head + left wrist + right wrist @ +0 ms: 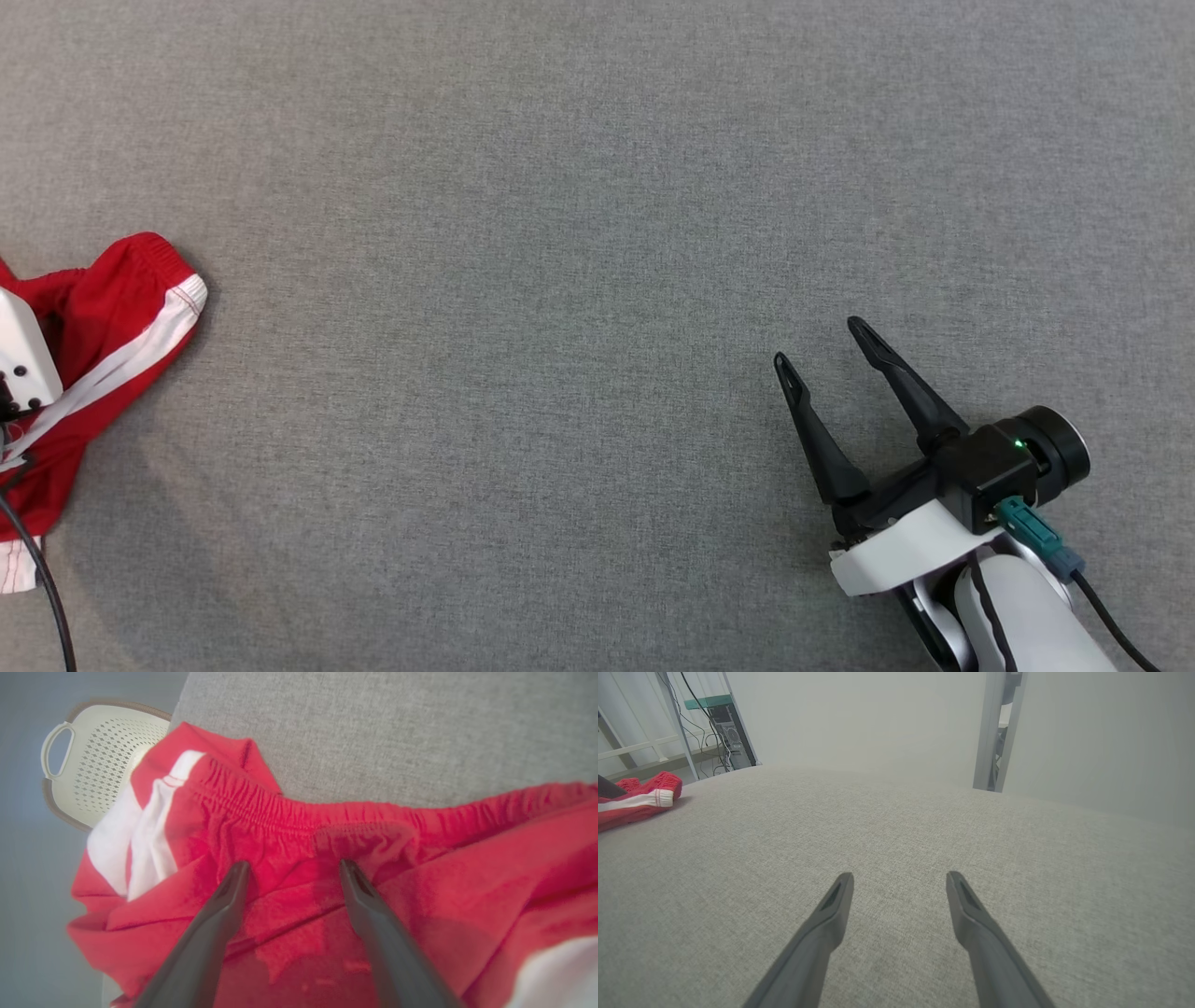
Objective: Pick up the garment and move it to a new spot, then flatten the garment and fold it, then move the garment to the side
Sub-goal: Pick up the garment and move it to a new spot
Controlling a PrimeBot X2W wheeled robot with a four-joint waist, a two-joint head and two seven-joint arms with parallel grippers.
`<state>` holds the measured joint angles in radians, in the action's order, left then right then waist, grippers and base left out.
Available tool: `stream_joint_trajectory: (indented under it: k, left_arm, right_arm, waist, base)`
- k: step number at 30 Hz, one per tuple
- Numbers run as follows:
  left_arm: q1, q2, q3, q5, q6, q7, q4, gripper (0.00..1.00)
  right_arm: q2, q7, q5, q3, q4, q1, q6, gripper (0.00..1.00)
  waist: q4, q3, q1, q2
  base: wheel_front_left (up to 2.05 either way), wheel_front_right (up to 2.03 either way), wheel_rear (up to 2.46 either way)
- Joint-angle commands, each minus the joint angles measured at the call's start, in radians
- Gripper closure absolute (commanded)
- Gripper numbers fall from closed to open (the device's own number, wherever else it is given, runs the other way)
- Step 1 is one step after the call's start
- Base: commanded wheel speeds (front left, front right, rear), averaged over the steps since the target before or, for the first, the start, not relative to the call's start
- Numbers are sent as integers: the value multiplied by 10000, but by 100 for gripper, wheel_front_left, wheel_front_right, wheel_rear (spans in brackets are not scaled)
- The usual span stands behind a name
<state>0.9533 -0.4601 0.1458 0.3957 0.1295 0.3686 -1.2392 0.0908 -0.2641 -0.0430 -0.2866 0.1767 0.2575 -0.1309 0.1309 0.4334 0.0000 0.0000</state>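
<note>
In the left wrist view the left jaws stood apart, their dark fingers (210, 938) rising from the bottom edge with the tips over red cloth; whether they touched it could not be told. Nothing was clamped between them. The garment (467, 868) was a pair of bright red shorts, crumpled, with a gathered elastic waistband running across the middle of the frame and broad white stripes at the left and in the lower right corner. In the head view the garment (112, 317) lay at the left edge of the frame, partly behind the left arm's white wrist (23, 359).

The right jaws were also apart and held nothing, their fingers (822, 439) at the lower right of the head view, well apart from the shorts.

The bench (597, 233) was covered in plain grey woven fabric. Past its edge, at the upper left of the left wrist view, stood a white perforated basket (107, 756) with a handle and a brown rim. Farther off, the right wrist view showed a computer tower (731, 732) with cables at the upper left, a metal post (999, 732) at the upper right, and a pale wall (859, 714).
</note>
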Motion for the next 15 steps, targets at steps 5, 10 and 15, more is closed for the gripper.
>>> stream_joint_trajectory:
  k: [5, 10, 15]
  left_arm:
    - [138, 93, 355, 377, 13, 323, 164, 100]
    - [-27, 13, 752, 742, 11, 64, 462, 100]
    - [-210, -13, 1039, 866, 10, -1134, 788, 100]
  right_arm:
    - [80, 6, 77, -1, 56, 138, 4, 0]
    - [35, 6, 80, 35, 202, 7, 4, 0]
    - [-58, 6, -99, 30, 210, -106, 4, 0]
  waist:
    - [-63, 62, 0, 0]
    - [12, -223, 0, 0]
    - [125, -768, 0, 0]
  base:
    - [0, 0, 0]
    - [0, 0, 0]
    - [0, 0, 0]
